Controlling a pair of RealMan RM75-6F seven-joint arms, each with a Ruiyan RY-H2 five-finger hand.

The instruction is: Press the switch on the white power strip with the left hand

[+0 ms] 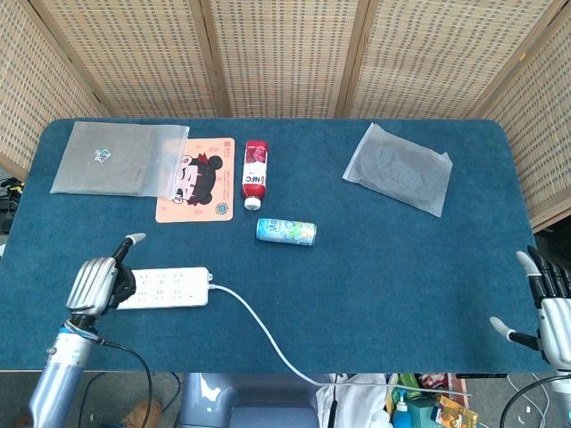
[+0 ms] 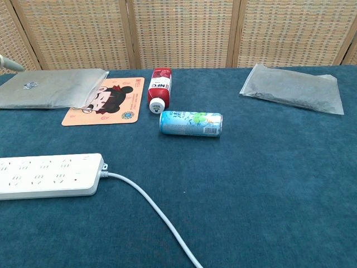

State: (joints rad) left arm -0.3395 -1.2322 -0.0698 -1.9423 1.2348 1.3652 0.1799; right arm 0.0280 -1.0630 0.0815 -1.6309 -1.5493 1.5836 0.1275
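Now my left hand (image 1: 100, 282) sits at the strip's (image 1: 165, 287) left end, fingers curled on nothing. The strip runs rightward from it toward its cord end, the right hand (image 1: 546, 308) well apart.

Head view: the left hand (image 1: 100, 283) covered the left end of the white power strip (image 1: 169, 287); its switch was indiscernible. Right hand (image 1: 546, 308) was cropped at the frame edge. Chest view: strip's left end was cropped.
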